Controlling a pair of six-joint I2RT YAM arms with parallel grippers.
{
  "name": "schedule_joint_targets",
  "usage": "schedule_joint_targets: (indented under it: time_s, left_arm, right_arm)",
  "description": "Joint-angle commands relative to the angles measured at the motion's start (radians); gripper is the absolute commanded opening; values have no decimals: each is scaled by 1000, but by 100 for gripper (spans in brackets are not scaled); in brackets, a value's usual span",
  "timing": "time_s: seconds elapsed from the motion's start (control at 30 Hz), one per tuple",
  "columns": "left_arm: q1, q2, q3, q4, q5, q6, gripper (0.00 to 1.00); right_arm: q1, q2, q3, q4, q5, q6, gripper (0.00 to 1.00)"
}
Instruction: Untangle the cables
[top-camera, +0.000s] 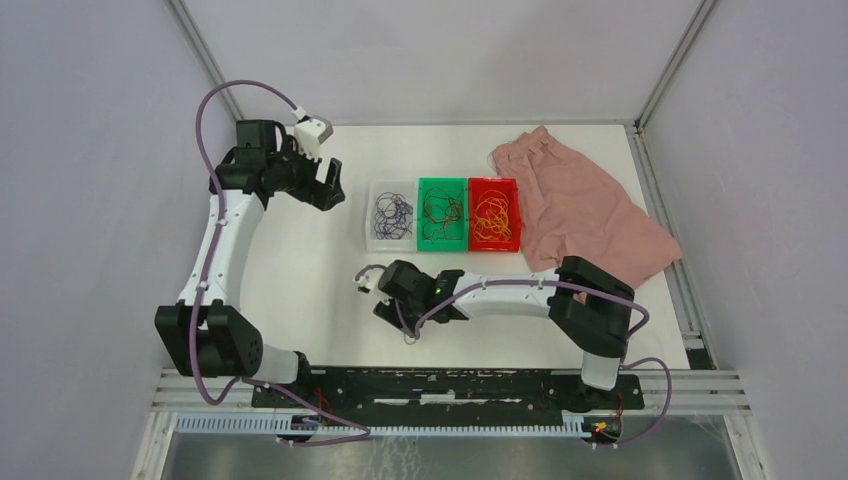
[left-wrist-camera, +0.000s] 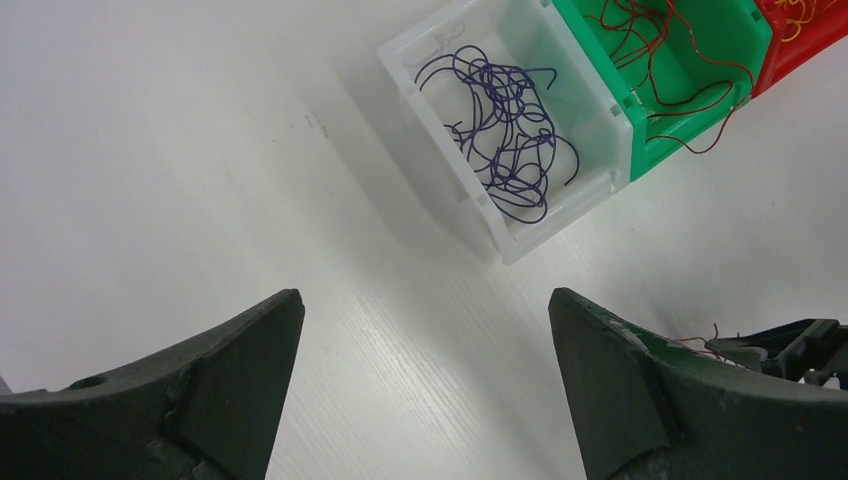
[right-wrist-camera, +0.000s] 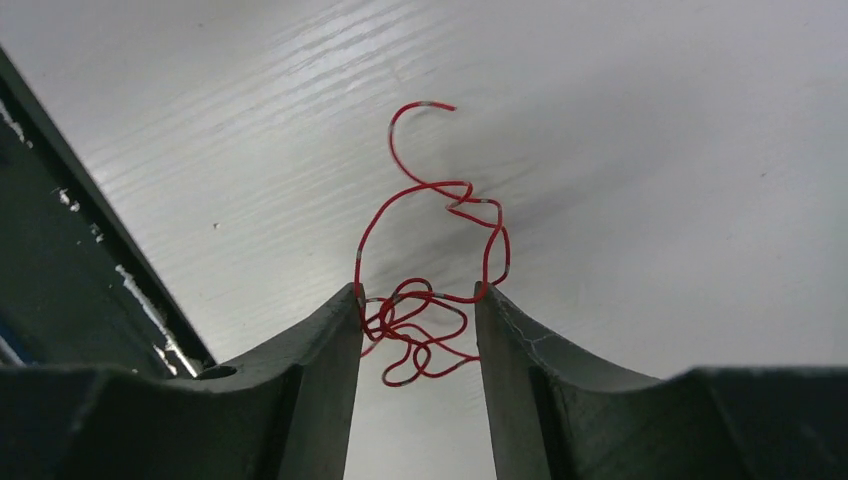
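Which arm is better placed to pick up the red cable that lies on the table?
Right. The right end effector straddles the red cable on the table. The left end effector hangs open near the white bin, away from that cable.

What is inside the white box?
A loose tangle of dark purple wires lies in the white box. Nothing else shows in there. The tangle covers bits of the box floor, so anything tiny beneath it cannot be seen.
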Motion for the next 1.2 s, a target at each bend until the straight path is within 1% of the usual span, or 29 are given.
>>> schedule_joint_targets:
  time_s: [0.0,0.07,0.13,0.2,0.23,0.33,0.4,0.47,0.57,0.73,0.87,1.17]
  left_arm:
    - [11,-54,2,23,26,43,99]
    - [12,-61,3,24,28,46,99]
    - [13,-65,3,25,28,47,99]
    - [16,-67,3,26,28,50,99]
    - [16,-67,3,27,27,52,99]
    - [18,-66,9,29,26,49,99]
    - [18,-66,11,29,26,48,99]
    - [19,-69,11,30,22,53,99]
    - [22,-75,8,29,12,66,99]
    - [26,-73,4,29,3,83,99]
    - [32,-69,2,29,4,93,99]
    - [41,-58,0,27,14,100,99]
  right_arm:
    - [-25,34,138,-76,62,-21,44]
    - [-47,14,127,-61,43,-13,28]
    - [-78,-39,106,-28,10,9,12]
    - [-118,-102,95,-14,-21,33,3]
    - [-144,-132,99,-14,-38,41,1]
    - [-245,-201,130,-33,-92,61,0]
    - [-309,-216,168,-60,-104,49,0]
    - [-361,-209,204,-85,-102,26,0]
    - [-423,-157,253,-119,-96,-8,1]
    - [-478,-65,280,-92,-113,3,1]
    - [-497,6,323,-100,-81,1,1]
    - [-513,168,429,-143,84,-41,0]
